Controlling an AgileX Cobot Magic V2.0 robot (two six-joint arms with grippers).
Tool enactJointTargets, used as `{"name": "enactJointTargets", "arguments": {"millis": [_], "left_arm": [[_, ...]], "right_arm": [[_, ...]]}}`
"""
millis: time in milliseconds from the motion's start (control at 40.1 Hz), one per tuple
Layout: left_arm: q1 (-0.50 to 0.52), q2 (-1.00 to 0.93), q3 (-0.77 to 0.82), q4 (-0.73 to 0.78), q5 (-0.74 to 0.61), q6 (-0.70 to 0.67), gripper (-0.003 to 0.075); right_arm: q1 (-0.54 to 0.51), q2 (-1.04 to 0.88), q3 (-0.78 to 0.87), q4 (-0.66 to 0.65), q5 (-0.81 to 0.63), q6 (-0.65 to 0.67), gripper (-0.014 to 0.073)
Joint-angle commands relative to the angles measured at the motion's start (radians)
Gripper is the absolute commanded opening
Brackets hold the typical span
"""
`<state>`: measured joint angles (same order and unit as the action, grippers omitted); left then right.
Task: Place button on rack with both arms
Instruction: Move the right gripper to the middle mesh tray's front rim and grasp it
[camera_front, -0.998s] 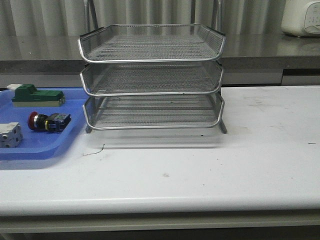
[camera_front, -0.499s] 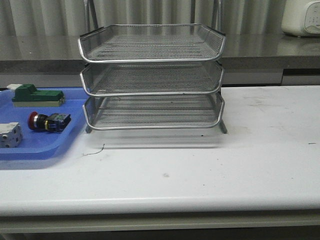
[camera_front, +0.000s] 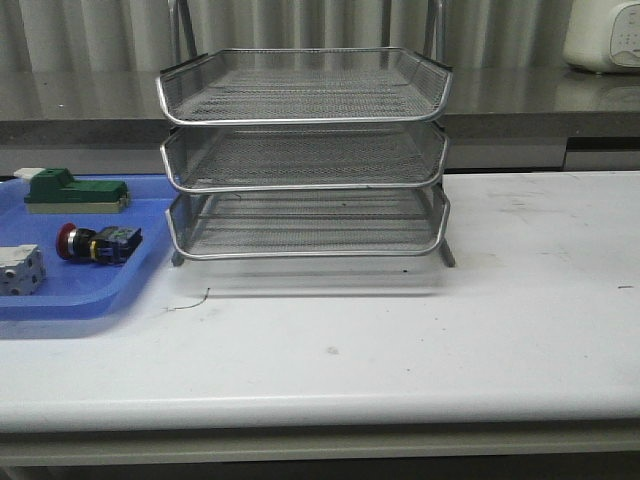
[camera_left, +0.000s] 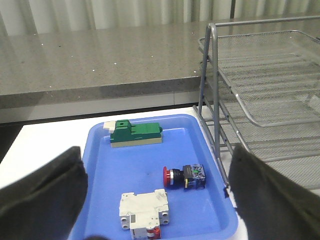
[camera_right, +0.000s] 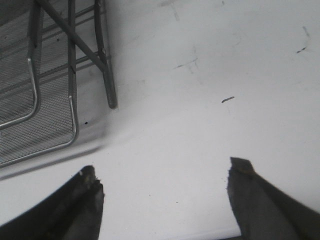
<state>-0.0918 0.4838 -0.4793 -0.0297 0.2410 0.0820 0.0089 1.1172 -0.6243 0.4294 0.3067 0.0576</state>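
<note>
The button (camera_front: 97, 243) lies on its side in the blue tray (camera_front: 85, 300) at the table's left, red head toward the left; it also shows in the left wrist view (camera_left: 184, 176). The three-tier wire rack (camera_front: 305, 155) stands at the middle back of the table, and shows in the left wrist view (camera_left: 260, 90) and the right wrist view (camera_right: 45, 85). My left gripper (camera_left: 155, 165) is open and empty, high above the tray. My right gripper (camera_right: 162, 175) is open and empty above bare table beside the rack's foot. Neither arm shows in the front view.
In the blue tray (camera_left: 145, 150) also lie a green block with a white end (camera_front: 75, 192) and a white cube-like part (camera_front: 20, 270). A grey counter (camera_front: 520, 100) runs behind the table. A white appliance (camera_front: 603, 35) stands at the far right back.
</note>
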Motion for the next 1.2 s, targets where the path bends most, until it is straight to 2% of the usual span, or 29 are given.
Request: {"name": "enactJointTargets", "arguments": {"millis": [0, 75, 200, 349, 449, 574, 673, 948, 1172], "left_arm": [[0.001, 0.010, -0.039, -0.001, -0.078, 0.001, 0.0543], [0.001, 0.010, -0.039, -0.001, -0.078, 0.001, 0.0543], [0.001, 0.010, -0.039, -0.001, -0.078, 0.001, 0.0543], [0.001, 0.010, -0.039, -0.001, -0.078, 0.001, 0.0543], [0.001, 0.010, -0.039, -0.001, -0.078, 0.001, 0.0543], [0.001, 0.010, -0.039, -0.001, -0.078, 0.001, 0.0543], [0.001, 0.010, -0.039, -0.001, -0.078, 0.001, 0.0543], [0.001, 0.010, -0.039, -0.001, -0.078, 0.001, 0.0543], [0.001, 0.010, -0.039, -0.001, -0.078, 0.001, 0.0543]], "right_arm": [[0.023, 0.063, -0.065, 0.091, -0.068, -0.063, 0.0515], [0.038, 0.123, -0.093, 0.173, -0.060, -0.139, 0.0515], [0.043, 0.207, -0.146, 0.396, 0.003, -0.324, 0.0512], [0.042, 0.296, -0.190, 0.816, 0.121, -0.719, 0.0430], [0.040, 0.341, -0.191, 1.114, 0.183, -0.974, 0.0430], [0.040, 0.414, -0.196, 1.343, 0.262, -1.170, 0.0430], [0.040, 0.475, -0.216, 1.422, 0.308, -1.211, 0.0430], [0.040, 0.599, -0.316, 1.456, 0.393, -1.211, 0.0358], [0.040, 0.663, -0.400, 1.460, 0.408, -1.205, 0.0356]]}}
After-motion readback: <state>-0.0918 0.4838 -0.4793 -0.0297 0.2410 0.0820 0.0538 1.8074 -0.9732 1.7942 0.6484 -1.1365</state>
